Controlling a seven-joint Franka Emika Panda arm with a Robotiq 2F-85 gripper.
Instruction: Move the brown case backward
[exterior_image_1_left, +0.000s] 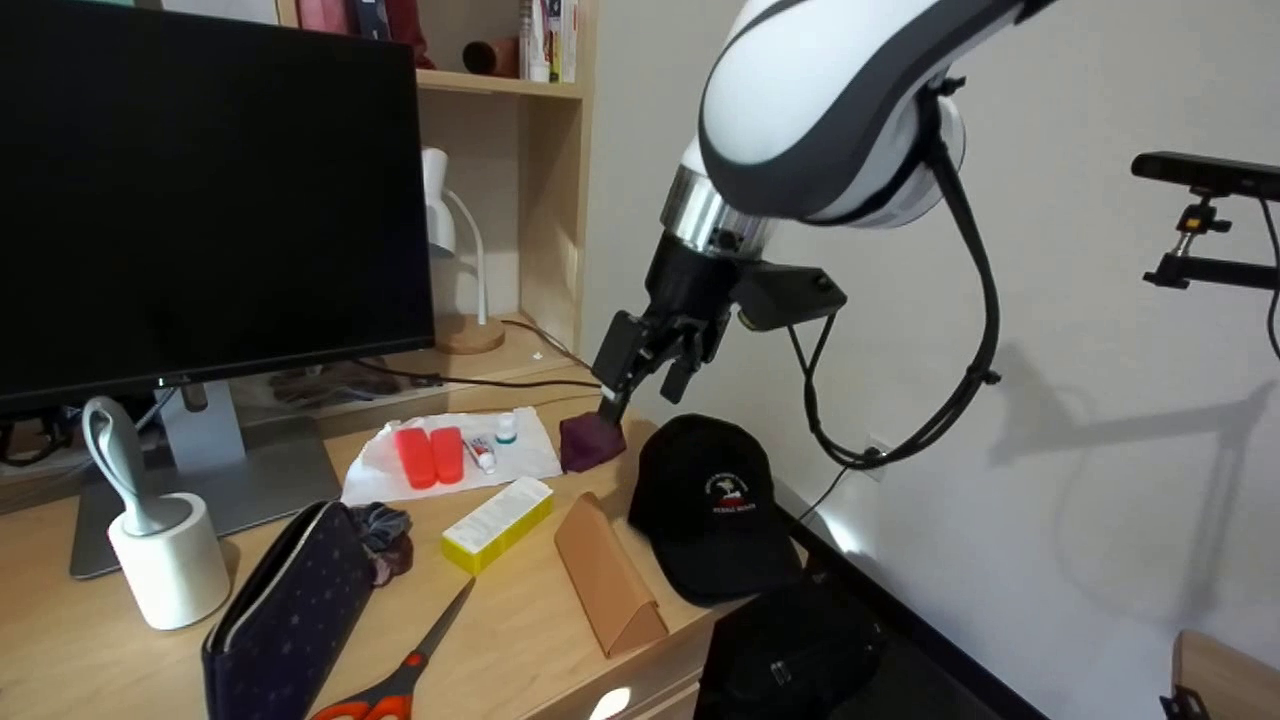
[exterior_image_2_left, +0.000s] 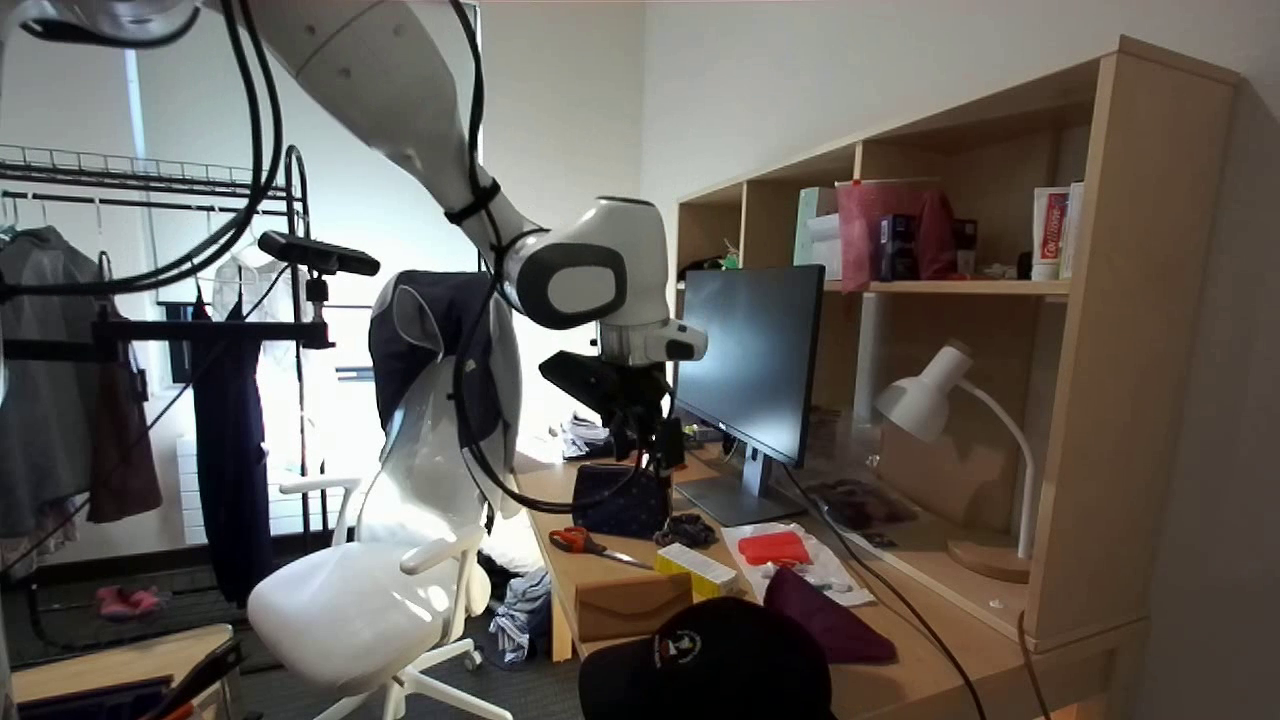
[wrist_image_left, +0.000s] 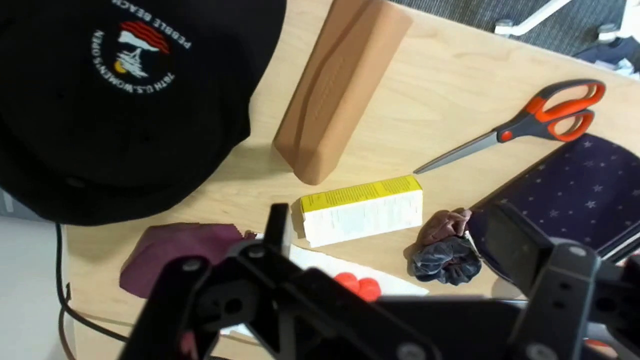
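Observation:
The brown case (exterior_image_1_left: 607, 575) is a tan-brown, three-sided case lying on the desk beside the black cap. It also shows in an exterior view (exterior_image_2_left: 634, 604), partly behind the cap, and in the wrist view (wrist_image_left: 345, 85) at the top middle. My gripper (exterior_image_1_left: 645, 392) is open and empty above the desk, farther back than the case. In the wrist view my gripper's (wrist_image_left: 397, 237) fingers stand wide apart at the bottom, with the case above and outside them. Another exterior view shows the gripper (exterior_image_2_left: 645, 445) in front of the monitor.
A black cap (exterior_image_1_left: 710, 505) and a maroon cloth item (exterior_image_1_left: 590, 443) lie near the case. A yellow-white box (exterior_image_1_left: 498, 522), scissors (exterior_image_1_left: 410, 665), a starry pouch (exterior_image_1_left: 295, 615) and scrunchies (wrist_image_left: 445, 250) lie on the desk. A monitor (exterior_image_1_left: 210, 200) and lamp (exterior_image_2_left: 925, 395) stand behind.

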